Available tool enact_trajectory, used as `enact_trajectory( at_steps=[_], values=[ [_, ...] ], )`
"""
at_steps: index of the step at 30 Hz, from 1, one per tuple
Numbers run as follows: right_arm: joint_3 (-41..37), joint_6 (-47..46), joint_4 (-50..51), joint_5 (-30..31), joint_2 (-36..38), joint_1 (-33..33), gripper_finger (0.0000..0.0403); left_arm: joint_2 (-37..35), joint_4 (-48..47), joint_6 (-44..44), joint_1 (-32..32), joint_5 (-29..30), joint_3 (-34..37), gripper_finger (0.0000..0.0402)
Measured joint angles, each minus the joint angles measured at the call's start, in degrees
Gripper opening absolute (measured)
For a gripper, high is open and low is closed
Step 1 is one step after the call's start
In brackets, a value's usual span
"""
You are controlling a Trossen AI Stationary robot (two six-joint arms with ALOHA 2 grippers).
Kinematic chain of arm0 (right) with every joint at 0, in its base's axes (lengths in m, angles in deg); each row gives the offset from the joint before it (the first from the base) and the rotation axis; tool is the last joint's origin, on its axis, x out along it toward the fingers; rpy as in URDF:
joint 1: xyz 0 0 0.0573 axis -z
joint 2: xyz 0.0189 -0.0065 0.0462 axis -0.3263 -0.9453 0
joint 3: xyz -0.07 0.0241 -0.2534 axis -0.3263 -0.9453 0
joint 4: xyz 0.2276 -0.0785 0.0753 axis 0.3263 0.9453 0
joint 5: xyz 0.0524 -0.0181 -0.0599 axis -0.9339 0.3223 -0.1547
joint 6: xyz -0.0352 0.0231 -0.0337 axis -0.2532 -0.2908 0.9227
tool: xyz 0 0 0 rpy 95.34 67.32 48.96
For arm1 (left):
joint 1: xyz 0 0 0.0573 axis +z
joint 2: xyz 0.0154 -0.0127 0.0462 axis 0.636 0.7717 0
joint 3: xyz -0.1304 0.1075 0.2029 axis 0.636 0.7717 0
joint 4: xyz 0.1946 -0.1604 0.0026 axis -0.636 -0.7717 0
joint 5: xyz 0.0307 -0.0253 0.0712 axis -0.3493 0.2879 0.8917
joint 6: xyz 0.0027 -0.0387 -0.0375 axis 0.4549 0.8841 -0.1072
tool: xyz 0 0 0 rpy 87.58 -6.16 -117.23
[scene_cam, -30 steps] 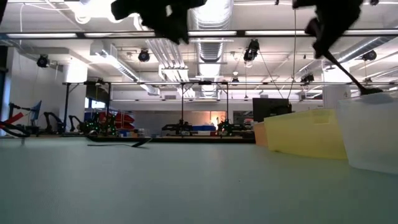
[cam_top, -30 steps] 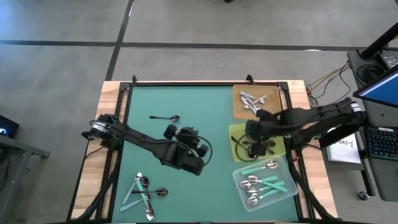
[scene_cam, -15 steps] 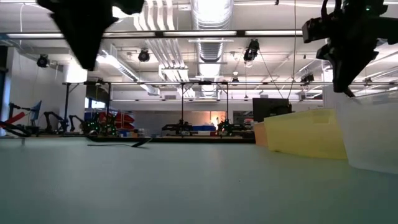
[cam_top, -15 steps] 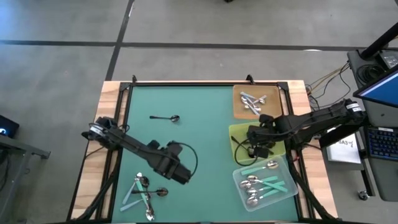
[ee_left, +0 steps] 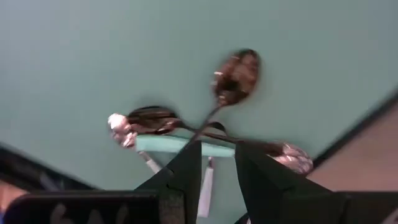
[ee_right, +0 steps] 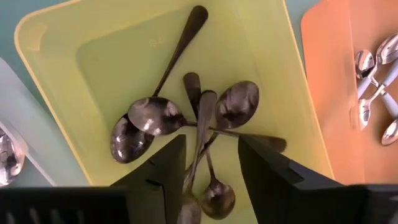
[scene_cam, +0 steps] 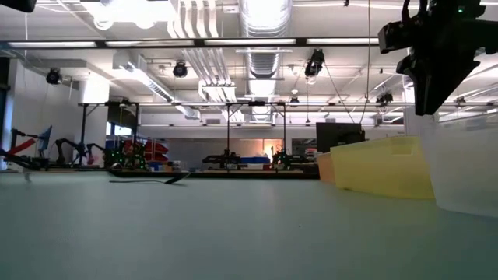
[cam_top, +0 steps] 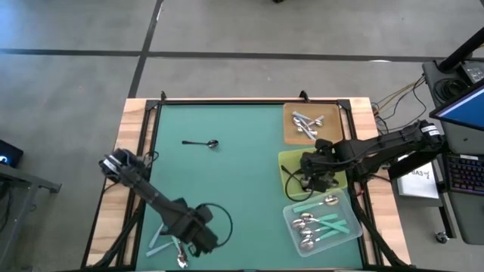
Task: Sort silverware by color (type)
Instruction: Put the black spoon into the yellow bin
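The right gripper [cam_top: 316,181] hangs over the yellow tray [ee_right: 68,62], fingers parted and empty above the dark spoons [ee_right: 186,124] lying inside. The left gripper [cam_top: 198,240] hovers, fingers slightly parted and empty, over the mixed spoon pile [ee_left: 186,127] at the table's [cam_top: 227,174] near left corner. One dark spoon [cam_top: 201,143] lies alone.

My right gripper [ee_right: 210,163] hangs over spoons [ee_right: 186,118] in the middle tray [ee_right: 56,37]. My left gripper [ee_left: 216,163] hovers above the spoon pile [ee_left: 205,121] at the table's [cam_top: 234,174] near-left corner.
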Motion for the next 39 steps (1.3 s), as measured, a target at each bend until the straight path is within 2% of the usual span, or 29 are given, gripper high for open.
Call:
enact_trajectory(
  at_steps=[4,6,13,20,27,33,39],
  values=[
    [0.0,-0.1,0.0,0.0,0.0,0.0,0.0140,0.0,5.5,-8.4,-2.6,3.1,0.1,0.0082],
    [0.0,-0.6,0.0,0.0,0.0,0.0,0.0140,0.0,6.5,-9.8,-3.3,4.4,0.6,0.0082],
    [0.0,-1.9,0.0,0.0,0.0,0.0,0.0141,0.0,7.2,-9.9,-4.4,4.9,3.9,0.0082],
    [0.1,-3.6,-0.1,0.0,0.0,0.0,0.0141,0.0,15.8,-11.2,-4.9,4.7,9.4,0.0082],
    [0.1,-4.0,-0.4,0.0,0.0,0.0,0.0141,0.0,17.2,-10.8,-5.0,4.3,14.9,0.0082],
    [0.1,-4.1,-0.4,0.0,0.0,0.0,0.0141,0.0,24.7,-10.6,-5.0,1.2,19.8,0.0082],
    [0.1,-4.0,-0.8,0.0,0.0,0.0,0.0141,0.2,26.4,-9.7,-4.8,2.7,23.4,0.0082]
  ],
)
